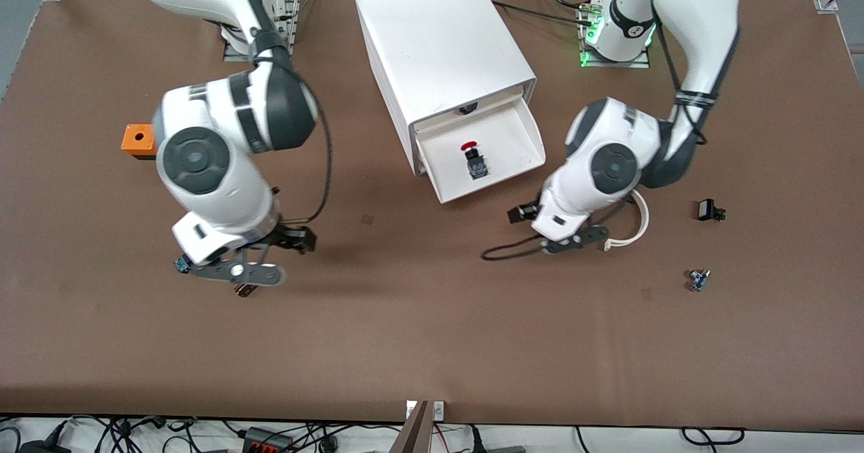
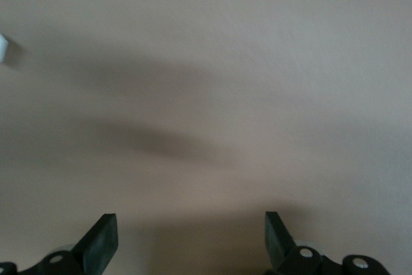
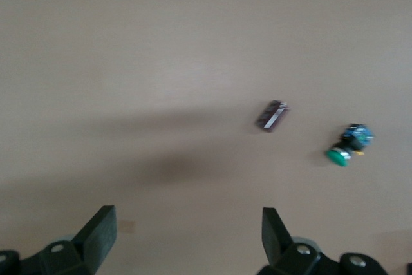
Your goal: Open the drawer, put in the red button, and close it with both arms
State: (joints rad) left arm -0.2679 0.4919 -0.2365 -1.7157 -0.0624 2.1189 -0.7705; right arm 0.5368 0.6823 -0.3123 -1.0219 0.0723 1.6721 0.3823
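The orange block point(image 1: 138, 140) sits on the table point(image 1: 432, 345) toward the right arm's end. The right gripper point(image 1: 251, 279) hovers over bare table nearer the front camera than that block; the right wrist view shows its fingers point(image 3: 100, 231) spread apart and holding nothing, with a green-capped button point(image 3: 347, 145) and a small dark chip point(image 3: 271, 115) lying on the surface under it. At the middle, the white cabinet point(image 1: 442, 48) stands with the drawer point(image 1: 480, 154) pulled out, and the red button point(image 1: 474, 158) rests inside the tray, cap toward the cabinet body, apart from the tray walls. The placing step therefore appears complete, and the step in hand is judged to be closing. The left gripper point(image 1: 563, 240) hovers over the table just beside the drawer's front corner, toward the left arm's end; the left wrist view shows its fingers point(image 2: 103, 237) apart and empty. A small black part point(image 1: 709, 211) and a small blue part point(image 1: 698, 280) lie well apart from the drawer at that end. To close well, bring each gripper to the drawer front, one toward each end, contact it squarely, and push evenly along the slide direction. Unequal pressure would likely skew the tray or shift the cabinet. Advance slowly so the button does not roll.
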